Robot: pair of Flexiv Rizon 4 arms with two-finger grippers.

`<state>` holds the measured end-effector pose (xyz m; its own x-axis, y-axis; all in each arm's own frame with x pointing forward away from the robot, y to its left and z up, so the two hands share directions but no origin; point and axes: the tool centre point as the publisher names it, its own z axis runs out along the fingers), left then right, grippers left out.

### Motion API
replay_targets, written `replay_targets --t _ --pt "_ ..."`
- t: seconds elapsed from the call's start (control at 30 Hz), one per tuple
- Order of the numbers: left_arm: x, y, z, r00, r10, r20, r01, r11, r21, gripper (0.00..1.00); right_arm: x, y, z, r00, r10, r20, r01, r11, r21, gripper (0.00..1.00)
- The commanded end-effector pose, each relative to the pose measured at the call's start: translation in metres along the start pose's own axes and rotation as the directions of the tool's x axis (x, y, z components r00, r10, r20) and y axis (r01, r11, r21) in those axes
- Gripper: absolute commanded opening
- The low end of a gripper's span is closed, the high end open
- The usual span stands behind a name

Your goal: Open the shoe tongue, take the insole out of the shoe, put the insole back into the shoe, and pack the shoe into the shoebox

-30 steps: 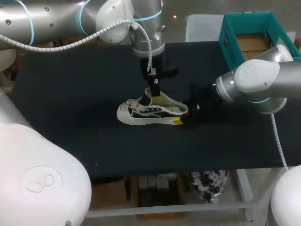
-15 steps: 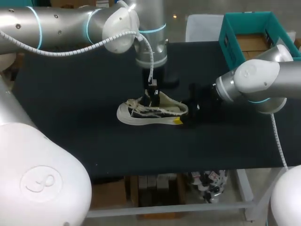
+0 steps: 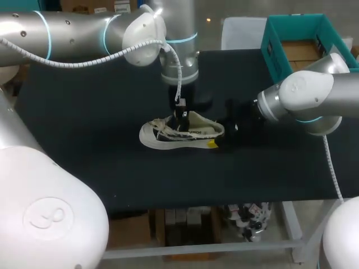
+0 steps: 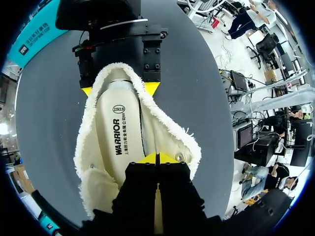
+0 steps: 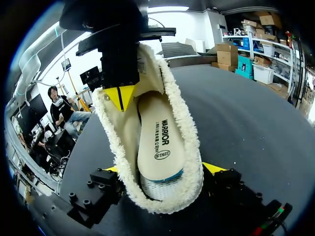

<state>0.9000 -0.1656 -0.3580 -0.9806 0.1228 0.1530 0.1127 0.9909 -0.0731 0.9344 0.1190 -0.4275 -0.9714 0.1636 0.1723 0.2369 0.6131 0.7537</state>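
Because the insole [image 4: 120,132] must come out through a narrow opening, the shoe [image 3: 179,134] is braced from one end at the middle of the frame. The right hand [image 5: 164,169], entering from the right, straddles the heel with one yellow tip on each side, which should stop the shoe sliding. The left hand [image 4: 157,158], from the upper left, points down into the opening with its tips pressed together. Whether they pinch any of the fleece lining [image 5: 179,103] I cannot tell. The insole lies flat inside the shoe, so it looks not yet lifted. The table [image 3: 84,112] is dark and matte. The teal shoebox [image 3: 275,53] stands open at the upper right, well apart from the shoe.
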Motion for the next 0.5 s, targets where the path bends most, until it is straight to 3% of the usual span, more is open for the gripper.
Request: replay_targets --t 0.03,0.5 --pt "0.003 -0.005 0.010 1.000 -0.011 0.025 0.011 0.999 -0.030 0.00 -0.003 -0.006 0.001 1.000 -0.001 -0.004 0.001 1.000 -0.003 0.00" --pt "-0.013 0.007 0.024 0.997 -0.074 0.038 0.075 0.997 -0.031 0.00 -0.003 -0.006 0.001 1.000 -0.001 -0.004 0.001 1.000 -0.003 0.00"
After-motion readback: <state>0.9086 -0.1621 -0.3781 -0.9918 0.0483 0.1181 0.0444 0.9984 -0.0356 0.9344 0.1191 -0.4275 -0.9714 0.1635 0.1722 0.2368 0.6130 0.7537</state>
